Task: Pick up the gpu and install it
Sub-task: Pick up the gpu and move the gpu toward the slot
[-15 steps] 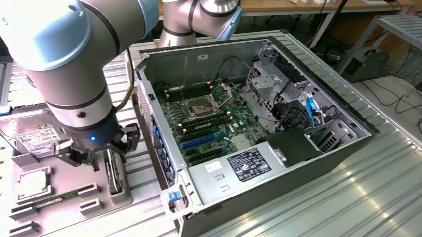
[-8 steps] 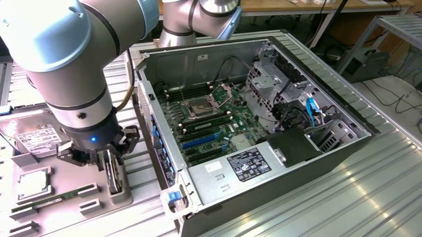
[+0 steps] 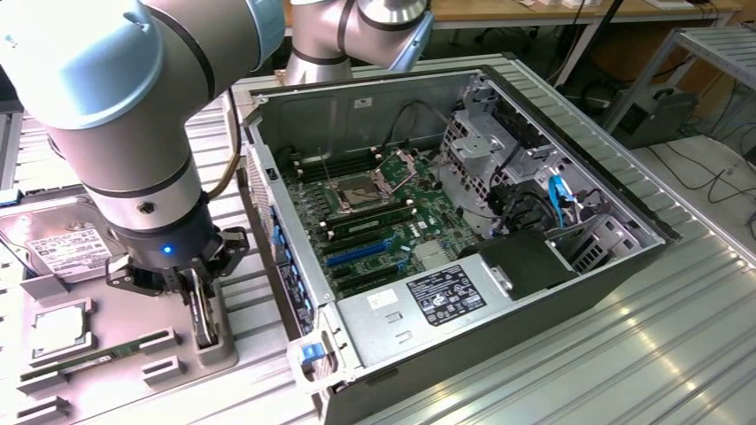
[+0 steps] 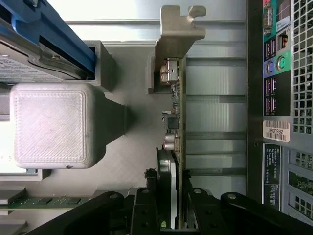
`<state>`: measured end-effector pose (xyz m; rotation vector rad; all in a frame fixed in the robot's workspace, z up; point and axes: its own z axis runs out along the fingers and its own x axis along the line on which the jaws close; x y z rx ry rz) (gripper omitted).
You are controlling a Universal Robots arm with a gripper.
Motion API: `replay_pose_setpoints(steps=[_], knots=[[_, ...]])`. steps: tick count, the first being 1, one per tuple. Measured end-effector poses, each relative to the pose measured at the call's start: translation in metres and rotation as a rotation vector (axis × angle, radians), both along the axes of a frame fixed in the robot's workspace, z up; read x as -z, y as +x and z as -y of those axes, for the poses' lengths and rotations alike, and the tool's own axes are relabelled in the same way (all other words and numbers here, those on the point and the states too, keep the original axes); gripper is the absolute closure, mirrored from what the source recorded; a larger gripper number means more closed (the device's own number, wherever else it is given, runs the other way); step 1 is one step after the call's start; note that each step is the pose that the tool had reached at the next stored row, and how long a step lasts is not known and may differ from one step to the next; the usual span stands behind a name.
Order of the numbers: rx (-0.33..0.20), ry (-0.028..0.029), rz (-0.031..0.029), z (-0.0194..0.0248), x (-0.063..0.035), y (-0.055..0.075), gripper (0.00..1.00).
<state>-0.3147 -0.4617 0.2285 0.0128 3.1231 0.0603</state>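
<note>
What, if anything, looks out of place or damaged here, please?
Nothing stands out: the gpu stands on edge, straight in its holder, with the end effector at it, and the open computer case looks undamaged.

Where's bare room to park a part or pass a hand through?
Free: the ribbed table on the exterior view's right of the case. Crowded: the tray on the case's other side, with hard drive, gpu and gripper at it. The motherboard bay is packed.

The arm (image 3: 130, 124) points its pincer (image 3: 204, 326) straight down.
</note>
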Motion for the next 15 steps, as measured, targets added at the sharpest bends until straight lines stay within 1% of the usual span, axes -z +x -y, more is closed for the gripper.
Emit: replay_pose_setpoints(steps=[15], knots=[[0.000,0.0000,0.0000,0.0000,0.0002,0.0001,0.72]])
